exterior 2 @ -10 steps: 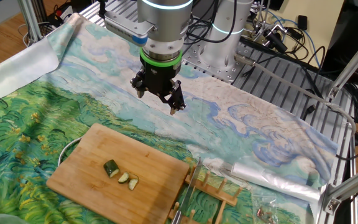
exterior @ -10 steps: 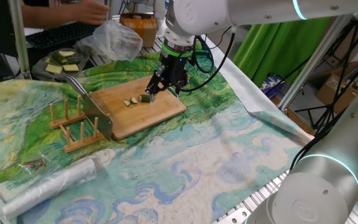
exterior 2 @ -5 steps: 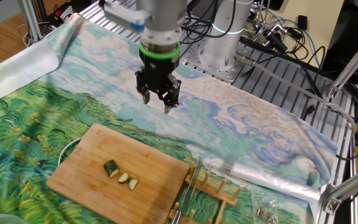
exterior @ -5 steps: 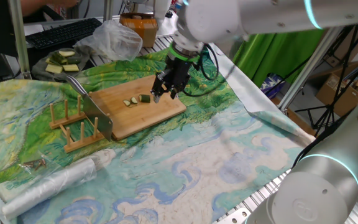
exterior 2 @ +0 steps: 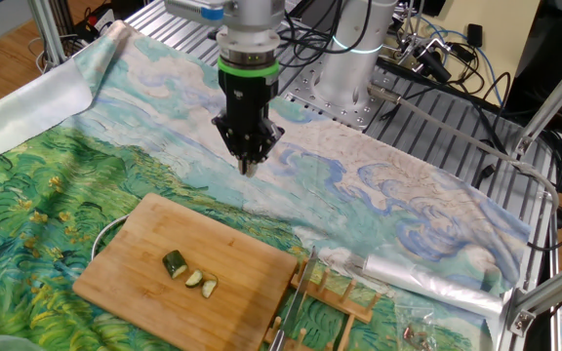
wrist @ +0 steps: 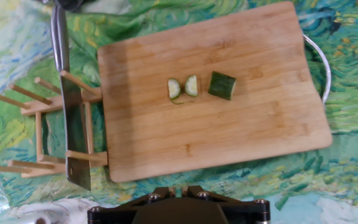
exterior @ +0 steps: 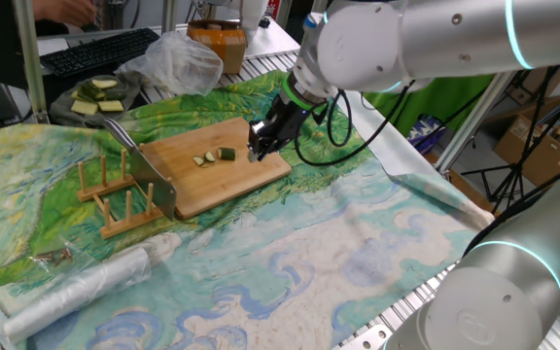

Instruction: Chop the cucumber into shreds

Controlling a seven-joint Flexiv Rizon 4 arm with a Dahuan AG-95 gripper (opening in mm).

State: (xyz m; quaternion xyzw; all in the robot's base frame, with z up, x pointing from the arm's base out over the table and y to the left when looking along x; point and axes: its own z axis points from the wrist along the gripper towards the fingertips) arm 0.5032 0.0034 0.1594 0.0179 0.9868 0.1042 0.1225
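- Cucumber sits near the middle of the wooden board: one dark-skinned chunk plus two thin slices just beside it, untouched by anything.
- Surface is covered with a painted cloth; the board lies on it, a wooden rack touching the board's edge.
- Arm has tilted over since a second ago; hand stays in about the same spot, hanging over the cloth near the board's edge, away from the pieces.
- Cleaver stands slotted in the rack, handle free, blade down. Nobody holds it.
- Gripper was wide open a second ago; now its fingers are drawn almost together, nothing between them, holding nothing.
- Judgement: closing on air with a wrist reorientation looks like a reset or pre-pose, not a grasp. Only two slices have been cut; the cleaver needs picking up first, so the task is at an early stage.
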